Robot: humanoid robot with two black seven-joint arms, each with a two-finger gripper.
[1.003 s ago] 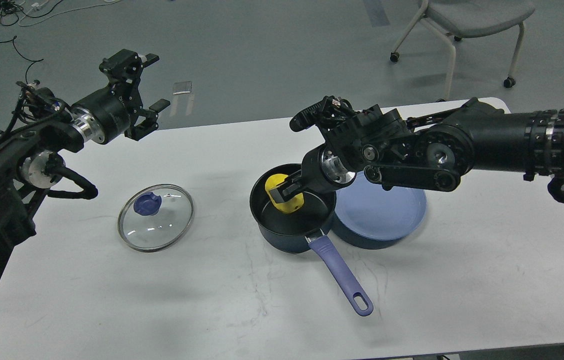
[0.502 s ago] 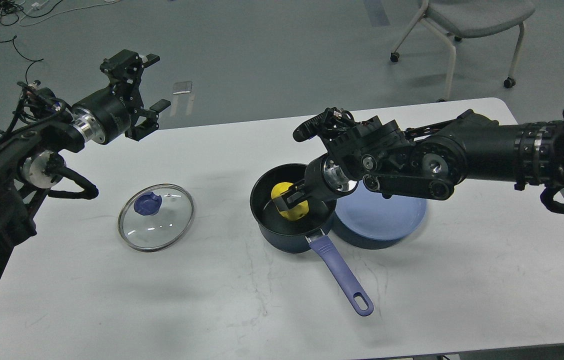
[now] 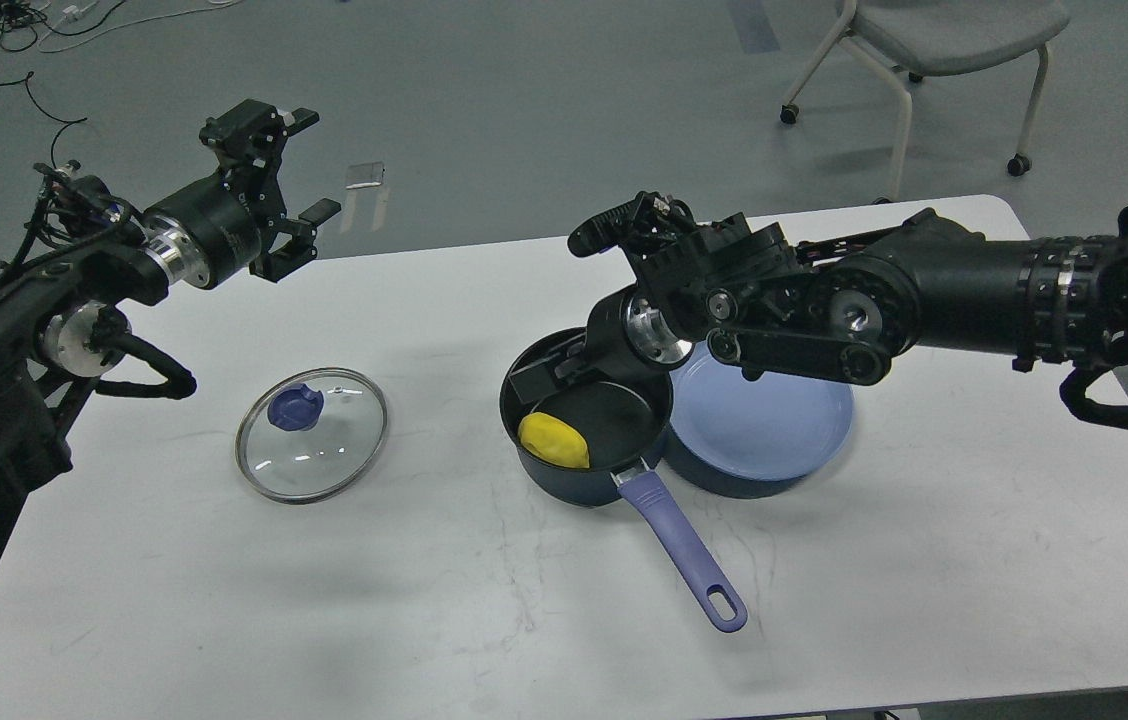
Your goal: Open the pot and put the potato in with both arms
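Observation:
The yellow potato point(image 3: 553, 440) lies loose on the bottom of the dark blue pot point(image 3: 534, 475), near its front left wall. The pot has a purple handle point(image 3: 682, 551) pointing toward me. My right gripper point(image 3: 549, 370) is open and empty, over the pot's back rim, just above and behind the potato. The glass lid point(image 3: 311, 434) with a blue knob lies flat on the white table point(image 3: 424, 600), left of the pot. My left gripper point(image 3: 299, 215) is open and empty, raised above the table's far left edge.
A light blue plate point(image 3: 764, 420) sits against the pot's right side, partly under my right arm. A grey chair point(image 3: 934, 50) stands on the floor beyond the table. Cables lie on the floor at the far left.
My right gripper has let go of the potato and pulled up and back; the potato has dropped onto the pot's bottom. The left arm has not moved.

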